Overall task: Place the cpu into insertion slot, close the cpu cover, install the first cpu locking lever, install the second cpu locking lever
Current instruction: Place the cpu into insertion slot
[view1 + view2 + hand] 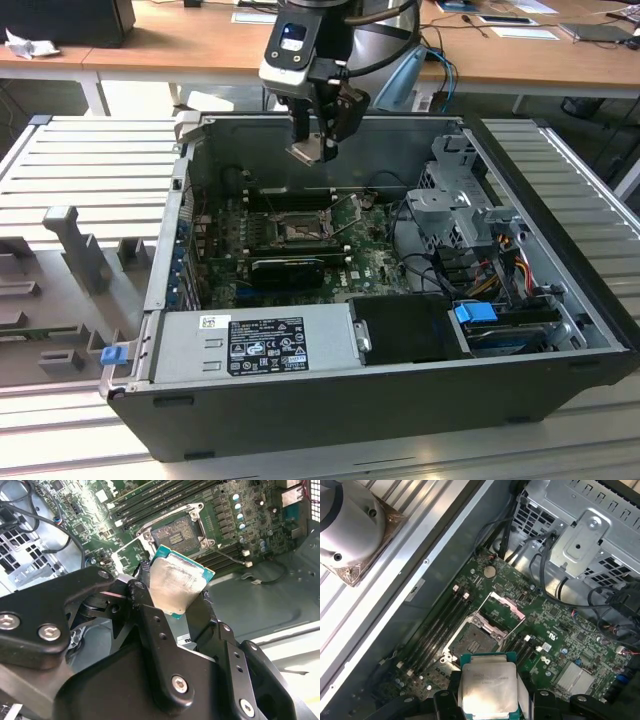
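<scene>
Black fingers (150,625) of the gripper (176,587) are clamped on opposite edges of the cpu (177,582), silvery top showing. It hangs above the motherboard (372,256), apart from the bare insertion slot (477,642), whose cpu cover (507,604) stands raised open.

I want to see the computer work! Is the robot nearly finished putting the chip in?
Not nearly. Picked up: the gripper holds the cpu above the open case. Nothing is installed yet: the insertion slot is bare, and the cpu cover stands open. Placing, closing and locking are left.
</scene>
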Controlling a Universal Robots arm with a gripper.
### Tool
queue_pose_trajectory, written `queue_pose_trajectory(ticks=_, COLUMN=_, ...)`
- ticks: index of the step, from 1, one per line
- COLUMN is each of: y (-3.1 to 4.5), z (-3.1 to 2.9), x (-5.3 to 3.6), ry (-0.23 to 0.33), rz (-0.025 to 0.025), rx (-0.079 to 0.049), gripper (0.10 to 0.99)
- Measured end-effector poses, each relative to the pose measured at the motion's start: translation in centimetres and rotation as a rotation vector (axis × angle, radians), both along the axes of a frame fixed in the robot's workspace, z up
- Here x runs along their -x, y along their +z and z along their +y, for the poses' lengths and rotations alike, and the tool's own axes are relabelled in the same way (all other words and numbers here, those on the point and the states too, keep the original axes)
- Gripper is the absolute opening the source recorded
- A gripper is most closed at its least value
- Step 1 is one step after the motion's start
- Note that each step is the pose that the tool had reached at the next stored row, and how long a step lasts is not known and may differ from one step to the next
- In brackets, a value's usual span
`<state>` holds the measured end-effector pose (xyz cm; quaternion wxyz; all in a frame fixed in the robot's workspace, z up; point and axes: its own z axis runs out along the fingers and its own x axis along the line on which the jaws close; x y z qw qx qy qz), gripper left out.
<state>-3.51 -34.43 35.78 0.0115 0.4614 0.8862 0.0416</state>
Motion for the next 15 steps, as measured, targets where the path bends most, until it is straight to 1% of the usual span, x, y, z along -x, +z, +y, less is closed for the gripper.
queue_pose_trajectory(ticks=4, y=-0.03, z=0.0, x=0.0, ry=-0.03, rz=-0.0001, rx=0.0, gripper=0.525)
queue_pose_trajectory(ticks=15, y=-0.09, z=0.0, x=0.0, ry=-0.084, rz=0.0, rx=0.0, gripper=0.525)
